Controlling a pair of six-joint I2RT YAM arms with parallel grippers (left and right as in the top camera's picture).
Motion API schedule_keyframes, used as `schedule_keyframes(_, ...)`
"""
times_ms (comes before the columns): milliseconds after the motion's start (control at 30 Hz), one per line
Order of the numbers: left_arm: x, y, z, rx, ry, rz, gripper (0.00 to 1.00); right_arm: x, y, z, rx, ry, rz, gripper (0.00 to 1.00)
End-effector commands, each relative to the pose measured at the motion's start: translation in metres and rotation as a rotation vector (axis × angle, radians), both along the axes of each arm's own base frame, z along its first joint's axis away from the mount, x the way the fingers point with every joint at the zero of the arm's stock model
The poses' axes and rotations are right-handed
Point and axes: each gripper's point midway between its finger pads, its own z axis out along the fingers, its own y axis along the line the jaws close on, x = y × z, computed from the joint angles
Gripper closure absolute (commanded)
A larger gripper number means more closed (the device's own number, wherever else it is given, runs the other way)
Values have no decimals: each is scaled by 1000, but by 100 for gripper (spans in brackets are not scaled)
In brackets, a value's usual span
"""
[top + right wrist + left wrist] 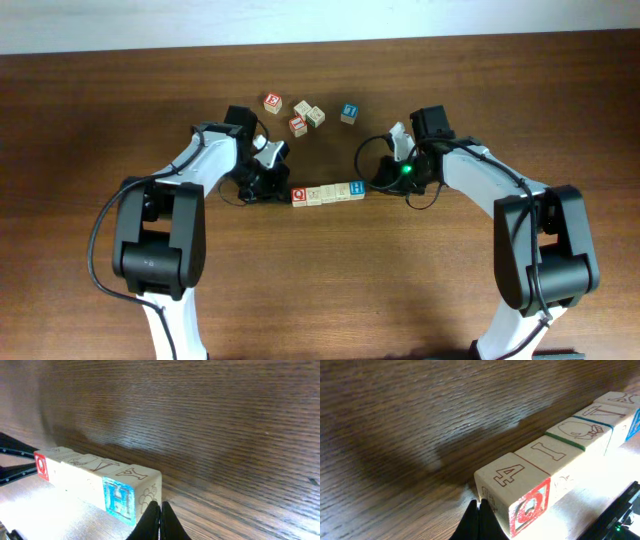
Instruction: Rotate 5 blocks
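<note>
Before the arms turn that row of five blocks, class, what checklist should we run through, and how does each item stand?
1. Row of blocks straight, all five touching: ok.
2. Left gripper shut beside the red-faced block: ok.
3. Right gripper shut beside the blue-faced block: ok.
4. Both grippers actually pressing the end blocks: cannot tell.
5. Loose blocks apart from the row: ok.

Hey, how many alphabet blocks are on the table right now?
10. Five form the row in the middle; five loose blocks lie scattered just beyond it. I see no others.
</note>
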Motion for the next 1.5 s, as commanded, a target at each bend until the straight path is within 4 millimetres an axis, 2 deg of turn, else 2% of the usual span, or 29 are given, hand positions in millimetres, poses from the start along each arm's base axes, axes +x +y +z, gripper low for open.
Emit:
schedule_keyframes(0,2,-1,-1,-31,-12,-17,100,-4,5,1,15,-5,26,95)
schedule_keyframes(133,8,16,1,-57,-27,-1,100,-4,4,-1,15,-1,26,96)
schedule_keyframes(200,10,9,13,-175,-48,-22,100,-4,5,-1,15,-1,26,96)
schedule_keyframes(267,10,5,15,-194,-55,-35,100,-4,5,-1,15,3,22,95)
schedule_keyframes(433,8,4,15,-194,-56,-44,100,-5,4,-2,22,39,-20,95)
schedule_keyframes(567,8,4,15,-194,-54,-43,100,-10,5,-15,31,102,-49,95)
schedule_keyframes(1200,4,4,15,-195,-30,-34,100,-8,5,-14,32,94,-48,95)
schedule_keyframes(1300,2,-2,15,-194,-28,-49,100,-8,5,-14,32,94,-48,95)
schedule_keyframes(1400,5,1,4,-87,-3,9,100,-8,5,-14,32,94,-48,96)
schedule_keyframes(1467,6,2,4,-81,1,22,100,-8,5,-14,32,94,-48,95)
